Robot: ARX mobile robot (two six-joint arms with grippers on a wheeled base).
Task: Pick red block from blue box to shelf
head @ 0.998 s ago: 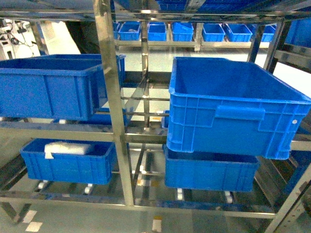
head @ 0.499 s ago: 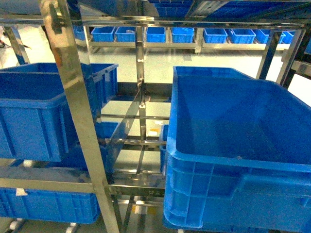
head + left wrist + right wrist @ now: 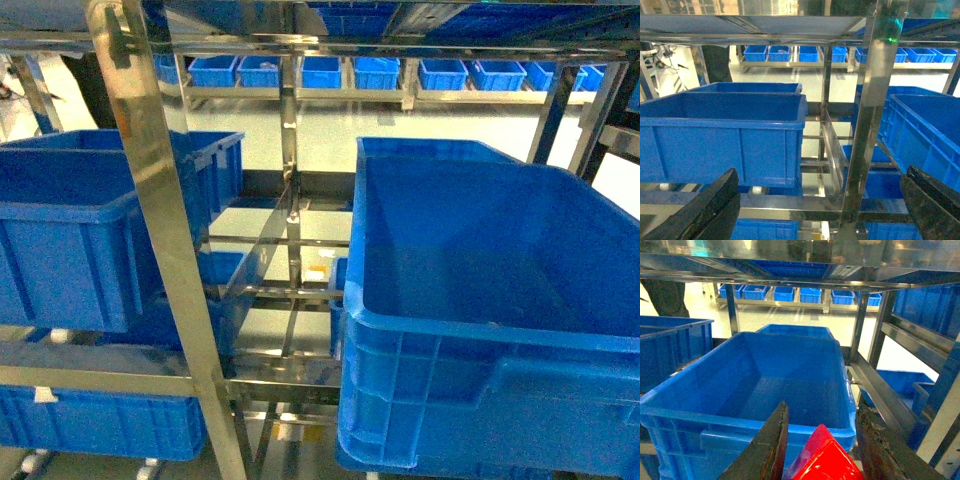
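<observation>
The right gripper [image 3: 822, 450] fingers clamp the glossy red plastic block [image 3: 822, 460]; the left gripper [image 3: 820, 210] fingers gape empty. Advance it steadily toward twelve o'clock, clearing the ribbed dark-blue crate [image 3: 765, 390], onto the stainless-steel shelf [image 3: 885, 400].

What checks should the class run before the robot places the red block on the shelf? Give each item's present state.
1. Red block sits between the right gripper fingers: ok.
2. Left gripper open, holding nothing: ok.
3. Shelf directly ahead: ok.
4. Large blue crate below the right gripper looks empty: ok.
5. Firmness of grip: cannot tell.
6. Exact placement spot: cannot tell.
</observation>
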